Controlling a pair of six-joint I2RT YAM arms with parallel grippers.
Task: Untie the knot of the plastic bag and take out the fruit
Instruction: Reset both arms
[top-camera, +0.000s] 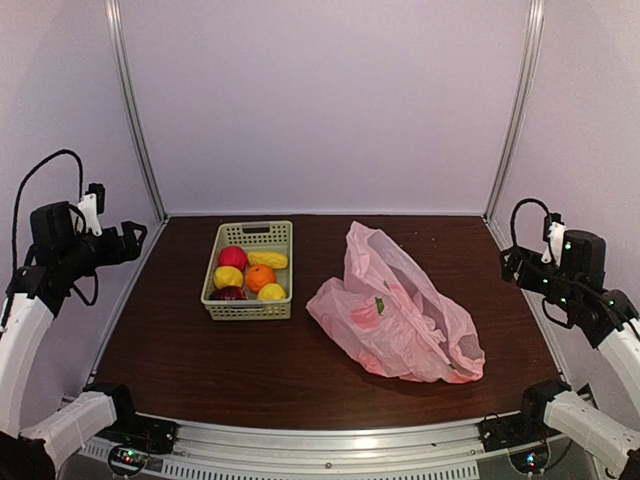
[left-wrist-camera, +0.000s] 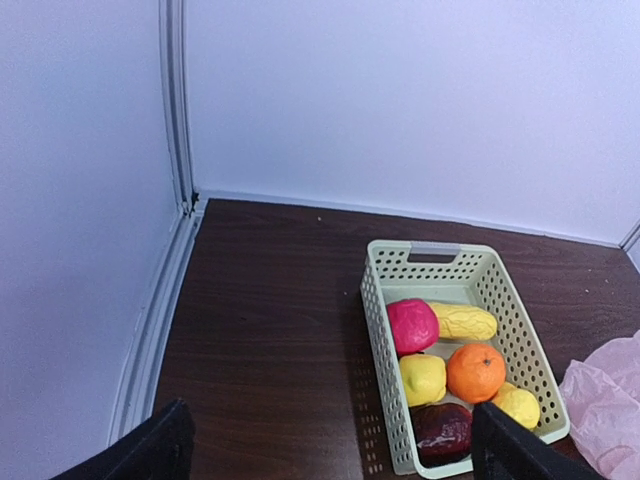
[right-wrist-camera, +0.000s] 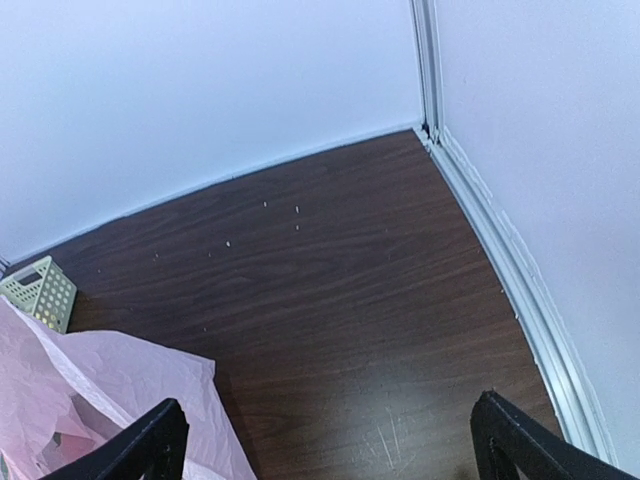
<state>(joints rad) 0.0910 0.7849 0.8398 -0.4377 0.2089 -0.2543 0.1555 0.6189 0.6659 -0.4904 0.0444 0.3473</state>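
Note:
The pink plastic bag (top-camera: 395, 310) lies crumpled and puffed up on the table right of centre; its edge shows in the left wrist view (left-wrist-camera: 610, 405) and the right wrist view (right-wrist-camera: 90, 400). The fruit (top-camera: 248, 273) sits in the pale green basket (top-camera: 248, 310): a red one (left-wrist-camera: 412, 325), an elongated yellow one (left-wrist-camera: 462, 321), an orange one (left-wrist-camera: 475, 372), yellow ones (left-wrist-camera: 423, 379) and a dark red one (left-wrist-camera: 443, 430). My left gripper (left-wrist-camera: 330, 445) is open and empty, raised at the far left. My right gripper (right-wrist-camera: 330, 440) is open and empty, raised at the far right.
The dark wooden table (top-camera: 300, 350) is walled by white panels at the back and sides. Metal corner posts (top-camera: 135, 110) stand at the back corners. Small white specks lie on the table by the right back corner (right-wrist-camera: 265, 215).

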